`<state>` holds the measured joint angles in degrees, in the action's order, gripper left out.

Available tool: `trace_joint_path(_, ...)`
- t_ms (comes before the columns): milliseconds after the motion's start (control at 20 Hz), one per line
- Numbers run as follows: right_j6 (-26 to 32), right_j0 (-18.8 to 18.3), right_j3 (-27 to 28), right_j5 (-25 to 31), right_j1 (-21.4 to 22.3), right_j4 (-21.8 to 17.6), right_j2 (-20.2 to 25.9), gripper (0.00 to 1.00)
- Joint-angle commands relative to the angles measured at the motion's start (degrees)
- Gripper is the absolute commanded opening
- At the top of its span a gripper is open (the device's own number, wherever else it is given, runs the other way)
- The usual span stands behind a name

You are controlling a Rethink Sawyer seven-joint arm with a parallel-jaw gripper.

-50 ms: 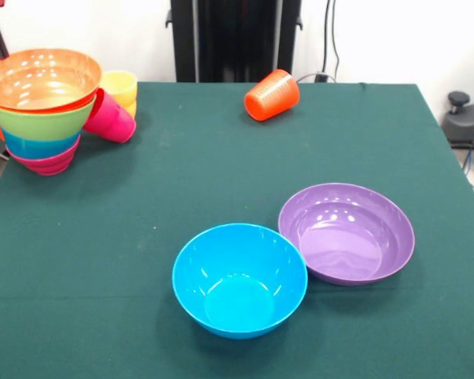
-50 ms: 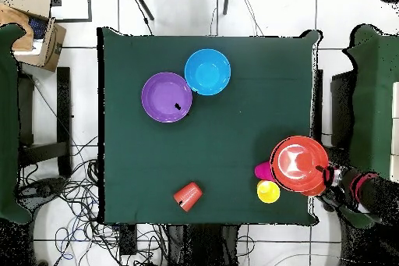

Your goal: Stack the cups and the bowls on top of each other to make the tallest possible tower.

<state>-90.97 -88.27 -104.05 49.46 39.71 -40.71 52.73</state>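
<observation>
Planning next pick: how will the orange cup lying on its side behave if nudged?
The orange cup lies on its side, so it will probably roll, curving since it tapers. It looks like thin plastic, likely light. Its ridges may aid grip.

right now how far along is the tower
Partly built. Done: the tower stands at a table corner, with orange, lime green, blue and magenta bowls nested. In hand: nothing that I can see; the claw shows beside the tower. Left: the blue bowl and purple bowl sit loose side by side, the orange cup lies on its side, and the pink cup and yellow cup rest beside the tower.
</observation>
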Motion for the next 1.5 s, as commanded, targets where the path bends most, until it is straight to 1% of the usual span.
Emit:
trace_joint_path(50, 4.35, 3.18, 1.33, -1.23, -0.51, -0.57, -2.74, 1.0)
trace_joint_path(150, 4.46, 2.94, 0.62, -1.01, -0.05, -0.04, -2.37, 1.0)
trace_joint_path(350, 3.64, 1.92, -3.51, 0.5, 3.63, 3.92, -0.22, 1.0)
trace_joint_path(500, 3.88, 0.2, -8.34, 3.14, 9.11, 9.9, 3.37, 1.0)
trace_joint_path(600, 3.34, 0.04, -10.09, 4.34, 11.69, 13.03, 4.64, 1.0)
trace_joint_path(700, 2.2, 0.56, -11.11, 4.5, 13.38, 15.4, 5.16, 1.0)
trace_joint_path(1050, -2.46, 5.53, -11.39, 1.36, 15.03, 18.33, 1.96, 1.0)
trace_joint_path(1250, -6.23, 9.71, -10.7, -0.49, 15.42, 18.74, -0.92, 1.0)
trace_joint_path(1350, -8.28, 11.64, -10.87, -2.21, 15.88, 19.1, -2.01, 1.0)
trace_joint_path(1500, -11.63, 15.33, -10.7, -5.08, 15.84, 18.53, -4.38, 1.0)
